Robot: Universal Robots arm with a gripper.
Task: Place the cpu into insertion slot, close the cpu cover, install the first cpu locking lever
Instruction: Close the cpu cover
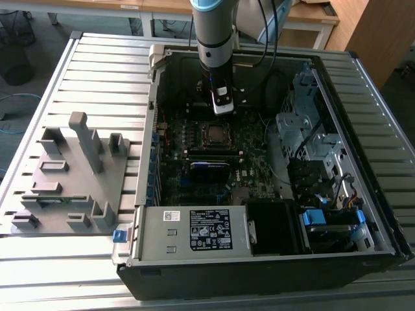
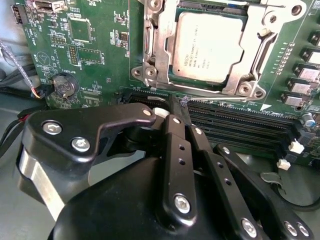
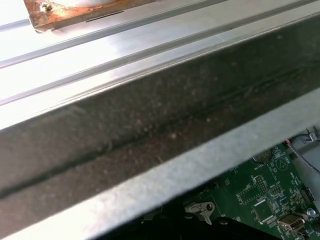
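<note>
Gripper (image 2: 172,107), black, fingers (image 2: 176,150) pressed together on nothing, poised over the green motherboard (image 2: 95,40) inside the open computer case (image 1: 259,272), just beside the socket; cpu (image 2: 209,46), silver-topped, seated in the insertion slot (image 2: 150,50); cpu cover (image 2: 250,60), silvery frame, lying flat around the chip. In the exterior view the cpu (image 1: 214,133) sits mid-board; grey fixture tray (image 1: 71,188) rests on the slatted table (image 1: 58,278) toward that view's left.

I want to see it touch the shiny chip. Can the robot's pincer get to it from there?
Probably yes. The pincer hangs inside the open case, beside the cpu, which sits in its socket with its top bare and nothing between them.
</note>
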